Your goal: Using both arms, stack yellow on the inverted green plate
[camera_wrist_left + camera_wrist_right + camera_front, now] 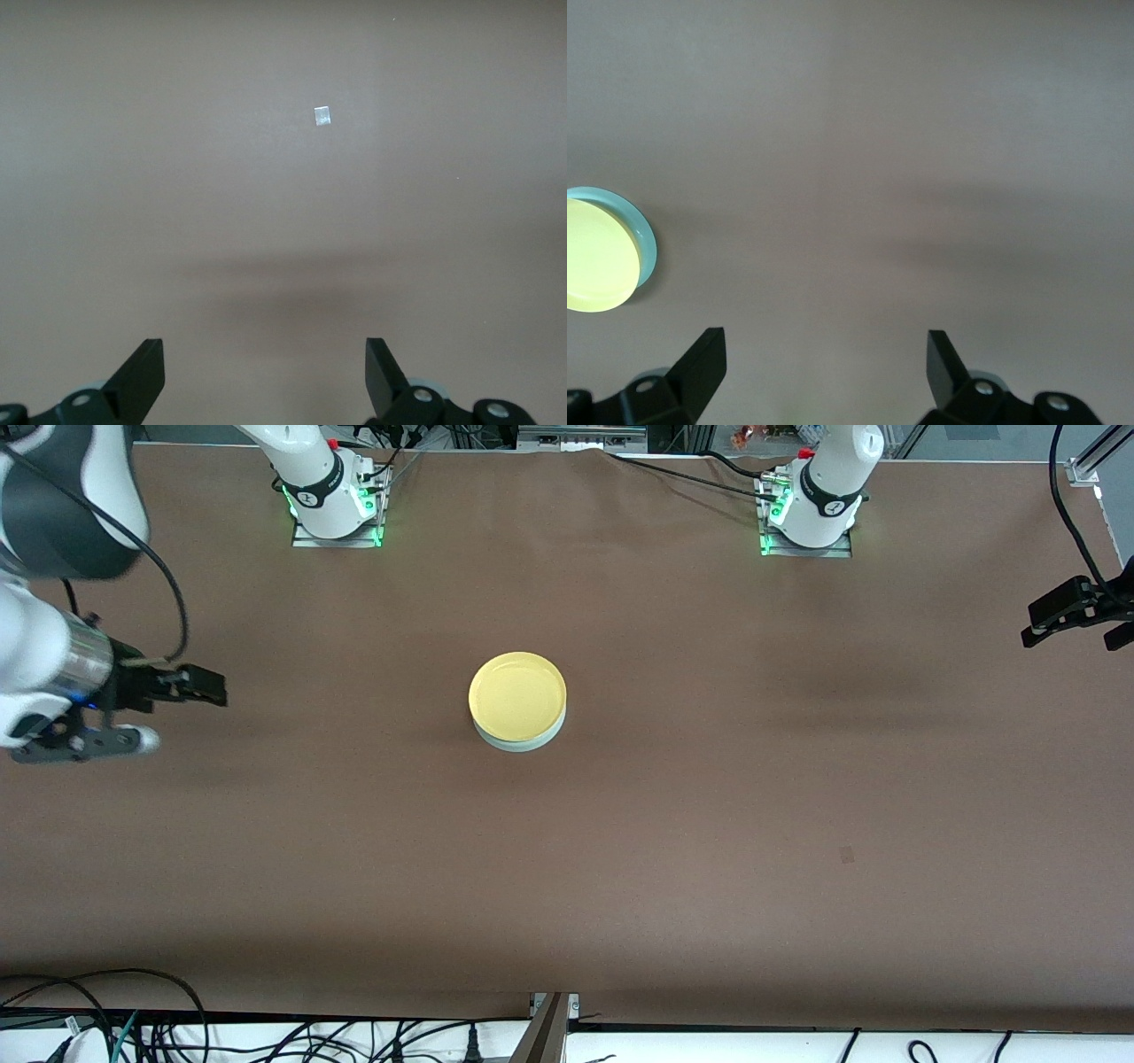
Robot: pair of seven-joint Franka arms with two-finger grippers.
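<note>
The yellow plate [516,696] rests right side up on the green plate [523,745] in the middle of the table; only a pale sliver of the green plate's edge shows under it. The right wrist view catches the same stack at its border, the yellow plate [594,257] with the green plate's rim [645,243] around it. My right gripper [208,688] hangs open and empty over the table at the right arm's end. My left gripper [1032,627] is open and empty over the left arm's end. Both wrist views show bare table between the left gripper's [266,372] and the right gripper's [826,367] spread fingers.
The brown table cover [709,824] spreads wide round the stack. A small pale tag [322,115] lies on the cover in the left wrist view. Cables [133,1027] run along the table's edge nearest the front camera. The arms' bases [332,509] stand at the table's other long edge.
</note>
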